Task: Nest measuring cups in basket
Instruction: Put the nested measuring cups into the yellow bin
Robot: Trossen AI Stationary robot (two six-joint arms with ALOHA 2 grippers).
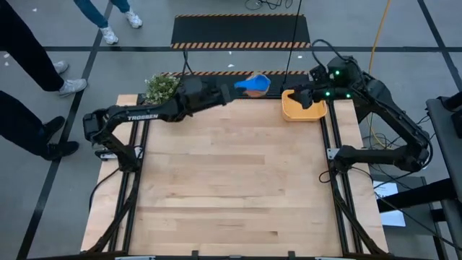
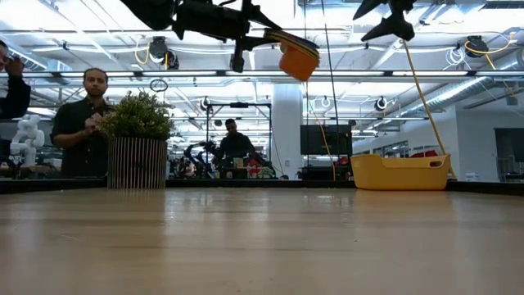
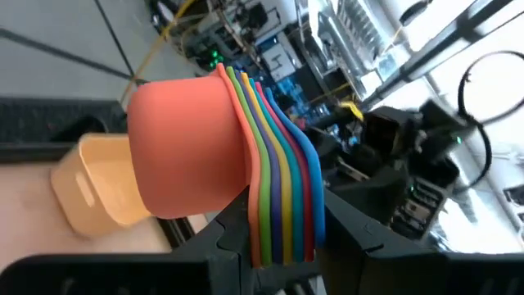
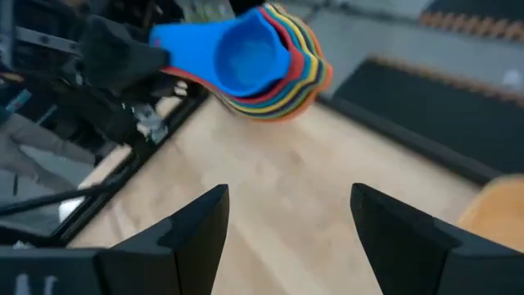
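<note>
- The plant (image 1: 162,87) is seen at the table's far-left corner, beside the left arm's reach, and plays no part in the move.
- The left gripper (image 1: 229,92) is held high over the far edge of the table (image 1: 231,180), clamped on the stacked handles of the cups (image 1: 254,84).
- In the left wrist view the cups (image 3: 237,156) are seen already nested into one stack, the orange bowl outermost and the coloured handles fanned together between the fingers (image 3: 237,246).
- The stack's long axis is judged to run from handles to bowls roughly toward the basket (image 1: 303,107), bowls leading, so the load points the way it must travel.
- In the low view the cups (image 2: 296,56) hang well above the table, and the basket (image 2: 401,172) sits on the wood farther to the right and lower.
- The basket lies near the far-right corner, apart from the stack; a move to the right and down is what seems called for.
- The right gripper (image 4: 286,221) hovers by the basket with its fingers spread and empty, facing the cups (image 4: 254,61).
- The right arm is nearer the basket, but the cups are carried by the left; room over the basket will probably have to be left clear.
</note>
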